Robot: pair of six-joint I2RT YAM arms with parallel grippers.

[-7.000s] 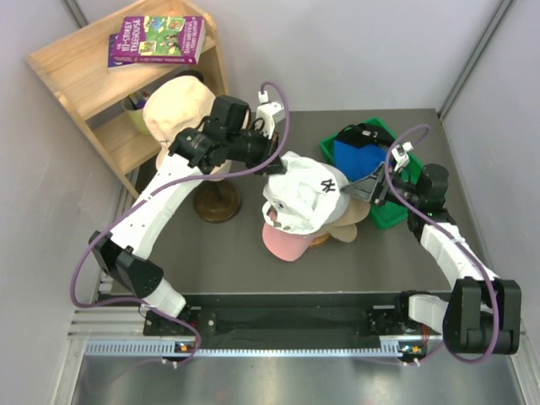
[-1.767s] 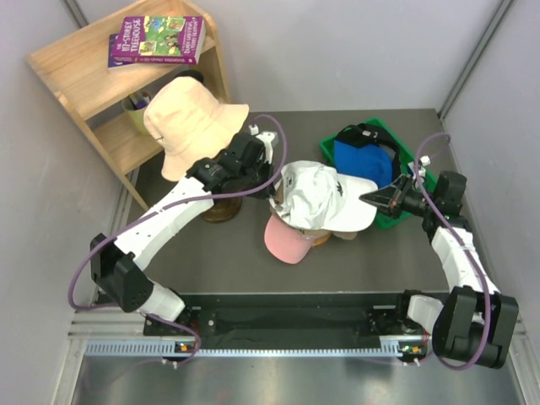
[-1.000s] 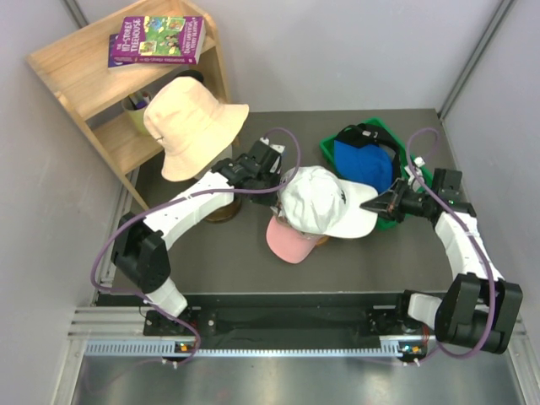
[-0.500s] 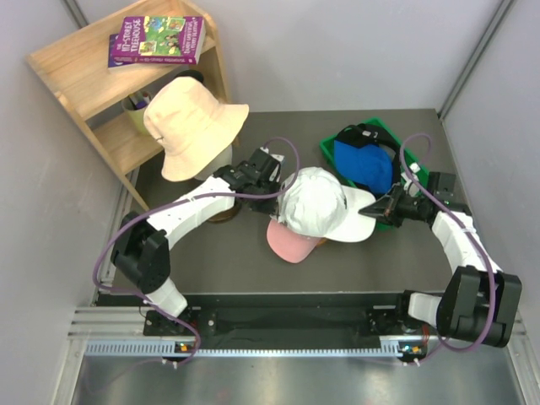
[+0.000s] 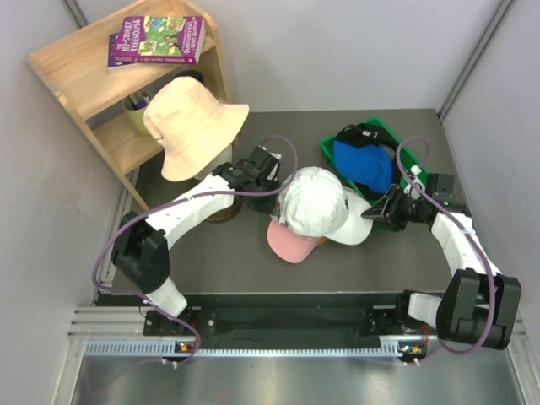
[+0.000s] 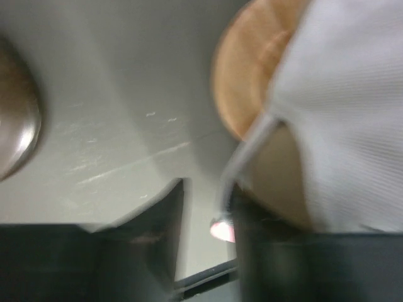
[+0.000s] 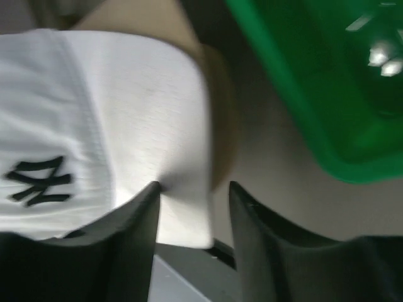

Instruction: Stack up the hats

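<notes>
Across the dark surface (image 5: 211, 261) sit many hats. At the far left is a wooden shelf (image 5: 76, 76). Next to it a big peach hat (image 5: 190, 126) sits on a stand (image 6: 12, 126). At the far right a green tray (image 7: 302, 107) holds a blue cap (image 5: 363, 164) and a black cap (image 5: 363, 135). Those three are not on the pile yet.

Near the middle is the pile. The white cap (image 5: 316, 201) sits on top. A pink cap (image 5: 291, 240) peeks out under it at the near side. A tan cap (image 7: 220, 100) shows under the white brim.

The left end effector (image 6: 206, 195) is at the back of the white cap. Its fingers are a little apart, and the cap's thin back edge hangs just beside one finger. The right end effector (image 7: 193, 189) is at the brim. Its fingers are apart too, and the brim's tip lies loose between them.

What could go wrong? If an arm pulls back while a finger touches the cloth, it could drag the white cap off or tip the pile. The brim sits between the right fingers, so a sideways pull could snag it.
</notes>
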